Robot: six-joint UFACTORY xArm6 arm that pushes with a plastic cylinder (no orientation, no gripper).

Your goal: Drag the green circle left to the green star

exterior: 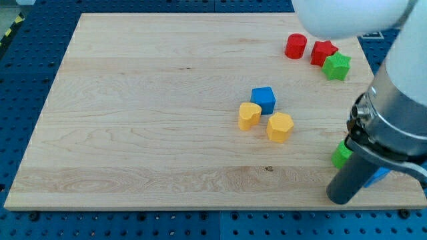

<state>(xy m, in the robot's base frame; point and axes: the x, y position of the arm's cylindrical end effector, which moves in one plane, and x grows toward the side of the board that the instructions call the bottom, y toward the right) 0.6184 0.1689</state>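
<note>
The green circle (341, 155) lies near the board's lower right edge, mostly hidden behind my arm. The green star (337, 67) sits at the view's upper right, well above the circle and touching a red star (323, 52). My dark rod comes down from the grey arm at the view's right. My tip (341, 199) is just below the green circle, close to the board's bottom edge. I cannot tell whether it touches the circle.
A red cylinder (295, 46) stands left of the red star. A blue cube (263, 100), a yellow heart (249, 115) and a yellow hexagon (280, 127) cluster mid-board. A blue block (380, 176) peeks out behind the rod. The wooden board (133, 133) lies on a blue perforated table.
</note>
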